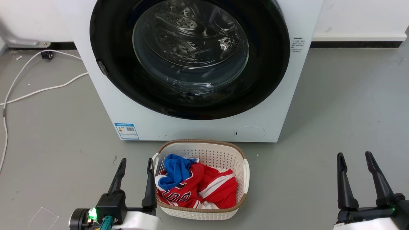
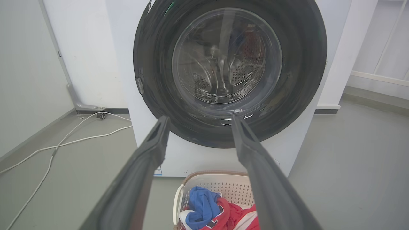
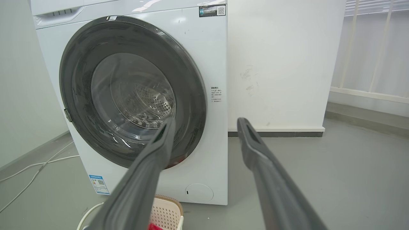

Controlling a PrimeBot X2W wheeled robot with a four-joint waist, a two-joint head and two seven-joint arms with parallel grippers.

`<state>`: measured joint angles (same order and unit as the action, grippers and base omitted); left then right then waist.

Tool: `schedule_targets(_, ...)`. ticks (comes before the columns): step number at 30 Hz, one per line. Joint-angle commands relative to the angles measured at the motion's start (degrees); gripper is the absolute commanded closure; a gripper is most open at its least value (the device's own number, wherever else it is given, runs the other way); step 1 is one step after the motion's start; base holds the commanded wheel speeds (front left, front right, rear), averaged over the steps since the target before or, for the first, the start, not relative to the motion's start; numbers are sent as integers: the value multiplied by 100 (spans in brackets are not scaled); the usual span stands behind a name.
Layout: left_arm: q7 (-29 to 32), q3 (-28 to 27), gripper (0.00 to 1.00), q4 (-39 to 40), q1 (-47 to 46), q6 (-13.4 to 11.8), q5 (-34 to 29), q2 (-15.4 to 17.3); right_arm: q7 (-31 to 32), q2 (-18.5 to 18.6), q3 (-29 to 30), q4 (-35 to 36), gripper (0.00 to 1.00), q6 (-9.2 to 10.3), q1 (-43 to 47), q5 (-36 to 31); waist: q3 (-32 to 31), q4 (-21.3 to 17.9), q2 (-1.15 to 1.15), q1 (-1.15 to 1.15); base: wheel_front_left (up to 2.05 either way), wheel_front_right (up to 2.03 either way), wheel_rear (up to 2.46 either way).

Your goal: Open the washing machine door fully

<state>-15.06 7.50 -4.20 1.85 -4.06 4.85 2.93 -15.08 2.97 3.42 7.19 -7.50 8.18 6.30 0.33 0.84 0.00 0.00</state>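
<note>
Your washing machine door [image 1: 191,54] sits shut, flush on the front of the washing machine [image 1: 207,131], up and ahead of both arms. Left gripper [image 1: 136,161] and right gripper [image 1: 354,155] hang low, fingers spread, holding nothing. That small grey tab [image 1: 102,67] marks the door's left rim, so your left arm looks nearer, with the laundry basket [image 1: 245,171] beside it.

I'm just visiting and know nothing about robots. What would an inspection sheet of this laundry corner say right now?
Surface: grey floor, a few marks.
Job's things: washing machine door looks shut on the white washing machine.
Clutter: basket holding red and blue clothes, standing before the machine.
Tools: left tool and right tool both open, empty, short of the door.
Cables: white cable lies on the floor left of the machine.
Surroundings: white wall behind.
</note>
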Motion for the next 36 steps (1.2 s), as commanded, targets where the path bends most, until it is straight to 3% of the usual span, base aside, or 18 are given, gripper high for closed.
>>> schedule_targets(1,-17,5,0,-18,46,-23,25,-7,-13,-17,-9,5,0,1,17,52,-2,0,0,0,0,0,0)
schedule_targets(22,-17,-29,0,-77,16,-32,69,-7,-13,-18,34,-175,0,2,-31,336,17,-6,0,0,0,0,0)
schedule_targets(23,-17,-36,0,-80,16,-37,64,-7,-13,-18,35,-182,61,2,-37,339,17,-8,0,0,0,0,0)
schedule_targets(24,-17,-42,0,-83,16,-39,59,-7,-13,-18,37,-187,100,2,-44,350,17,-11,0,0,0,0,0)
schedule_targets(27,-17,-51,0,-89,15,-48,58,-8,-13,-15,60,-219,100,2,-71,732,16,-19,0,0,0,0,0)
schedule_targets(32,-17,-47,0,-91,20,-48,69,-6,-13,-19,181,-469,100,1,-114,3240,10,-23,0,0,0,0,0)
schedule_targets(36,-17,-27,0,-102,10,-49,89,-7,-13,-12,245,-733,100,1,-114,4811,16,-15,0,0,0,0,0)
